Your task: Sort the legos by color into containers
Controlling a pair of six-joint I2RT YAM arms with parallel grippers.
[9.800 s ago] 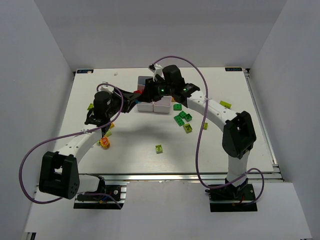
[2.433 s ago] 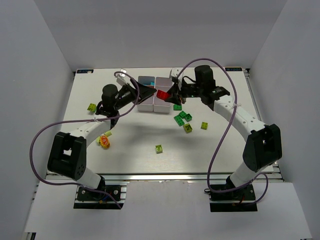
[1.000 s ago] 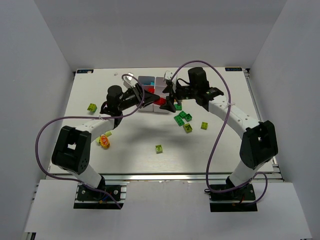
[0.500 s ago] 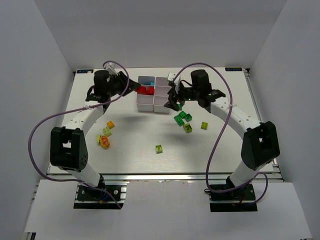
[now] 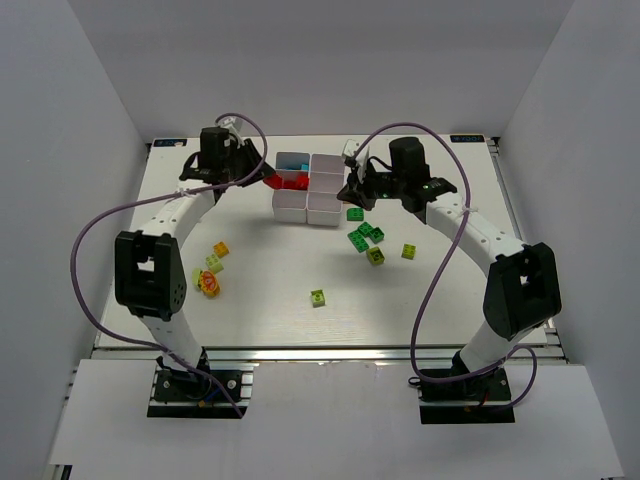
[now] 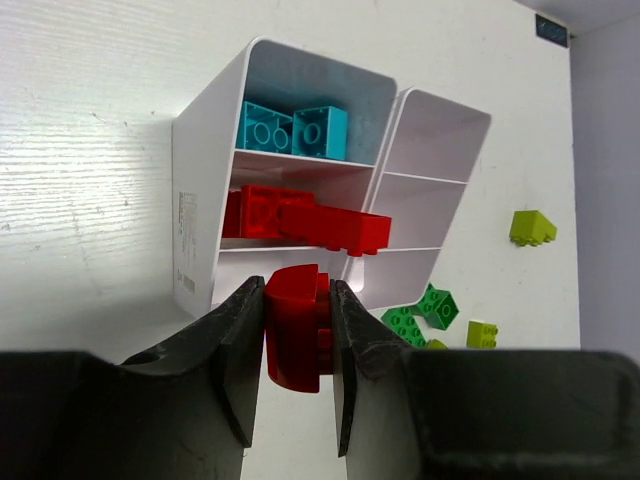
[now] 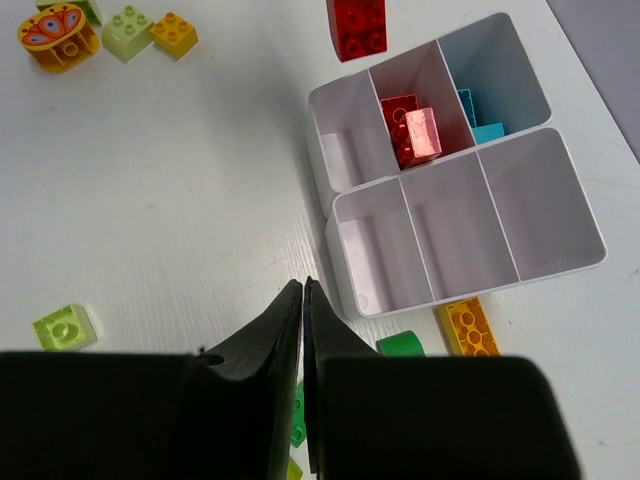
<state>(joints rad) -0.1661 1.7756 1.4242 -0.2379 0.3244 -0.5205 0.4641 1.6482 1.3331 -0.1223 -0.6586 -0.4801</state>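
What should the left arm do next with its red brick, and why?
Probably carry the red brick forward over the tray's middle compartment and release: the left fingers pinch it short of the tray, and other red bricks already lie there.

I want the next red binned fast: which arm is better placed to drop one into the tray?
Left. The left claw is shut on a red brick right beside the tray, facing the other reds in it. The right claw is shut on nothing.

No text is readable. The white tray carries fine print on its side, too small to read.
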